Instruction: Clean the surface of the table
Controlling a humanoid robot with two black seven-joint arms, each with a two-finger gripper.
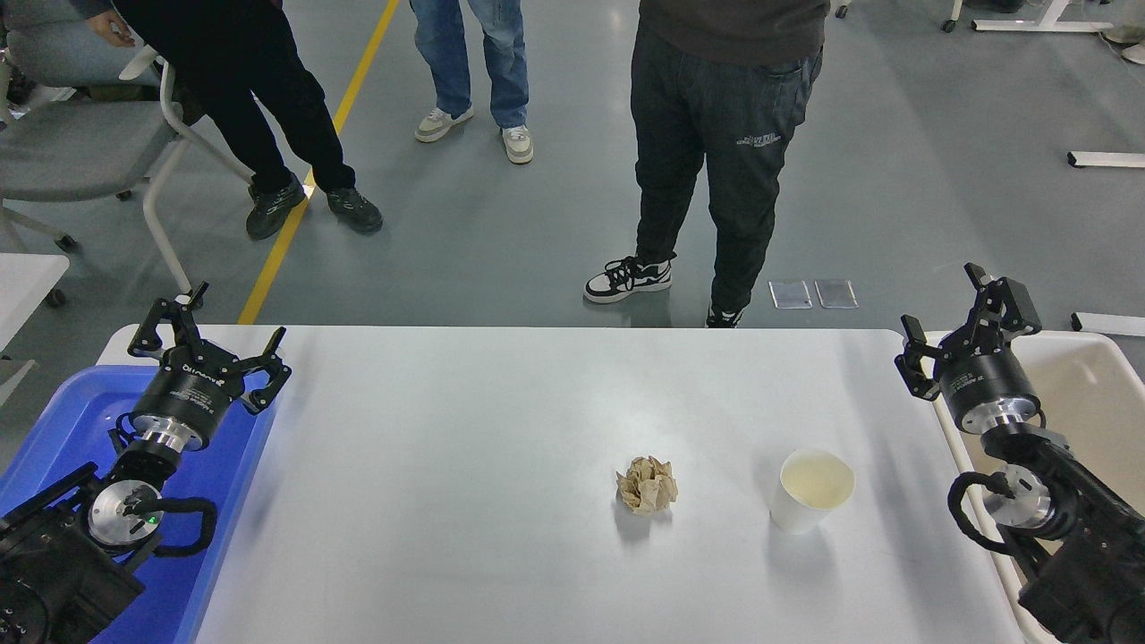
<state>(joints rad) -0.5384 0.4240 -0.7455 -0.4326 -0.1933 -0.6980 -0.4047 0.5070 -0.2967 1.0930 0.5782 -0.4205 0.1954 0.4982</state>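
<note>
On large plain white rectangular table surface [447,465]: crumpled tan paper ball [647,486] near centre, upright white paper cup [810,489] just right of it, apart. Over blue plastic tub [67,420] at left edge, black left gripper [210,335], fingers spread. Over cream-white plastic tub [1091,394] at right edge, black right gripper [962,313], fingers likewise spread, empty. Small white lettering on gripper bodies, unreadable. Beyond far edge, three people standing.

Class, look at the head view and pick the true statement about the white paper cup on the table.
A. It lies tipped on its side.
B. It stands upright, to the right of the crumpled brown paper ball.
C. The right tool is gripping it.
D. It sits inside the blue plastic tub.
B: the white paper cup stands upright, mouth up, on the white table surface, right of the crumpled brown paper ball and apart from it.
</note>
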